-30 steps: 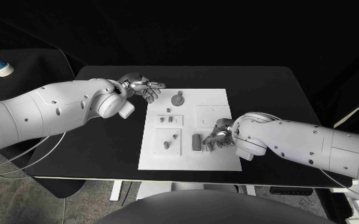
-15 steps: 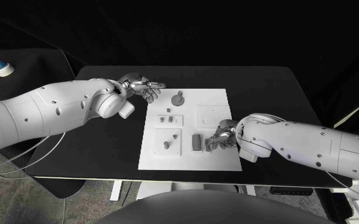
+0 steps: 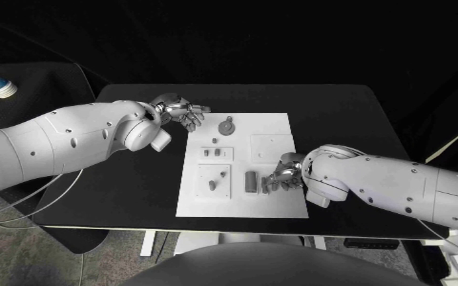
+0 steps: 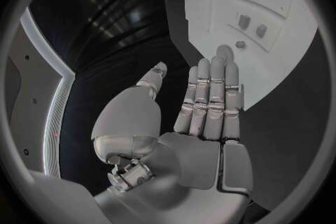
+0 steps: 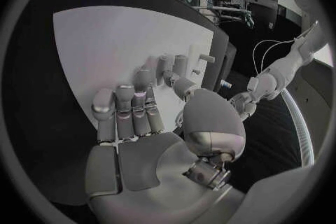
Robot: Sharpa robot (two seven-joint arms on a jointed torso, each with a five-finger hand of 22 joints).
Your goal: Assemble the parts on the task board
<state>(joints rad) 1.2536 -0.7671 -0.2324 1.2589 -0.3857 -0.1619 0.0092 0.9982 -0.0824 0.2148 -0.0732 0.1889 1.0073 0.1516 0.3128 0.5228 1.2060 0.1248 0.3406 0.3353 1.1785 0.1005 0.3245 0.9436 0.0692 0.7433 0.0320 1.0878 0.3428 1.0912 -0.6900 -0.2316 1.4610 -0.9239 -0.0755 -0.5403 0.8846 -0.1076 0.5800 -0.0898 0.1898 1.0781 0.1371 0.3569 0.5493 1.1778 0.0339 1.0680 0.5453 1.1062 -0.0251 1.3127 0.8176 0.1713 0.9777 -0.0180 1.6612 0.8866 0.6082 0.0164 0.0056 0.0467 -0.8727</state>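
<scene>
The white task board [image 3: 241,205] lies mid-table with small grey parts on it: a round piece [image 3: 227,126] at the far side, short pegs [image 3: 213,152] in the middle and a dark block [image 3: 250,181] toward the near side. My right hand [image 3: 283,175] is low over the board's near right part, fingertips down beside the dark block and a small part [image 3: 265,187]. In the right wrist view that hand [image 5: 140,117] stretches over the board [image 5: 105,39], thumb bent toward the fingers; a hold is unclear. My left hand [image 3: 181,112] hovers at the board's far left corner, fingers spread and empty [image 4: 203,106].
The black table [image 3: 334,110] has bare room to the board's right and left. A small blue-and-white object [image 3: 6,88] sits on a dark surface far left, off the table. Cables [image 3: 38,193] hang below the left arm.
My right hand has stayed about where it was, fingers still near the dark block. The left hand has stayed where it was.
</scene>
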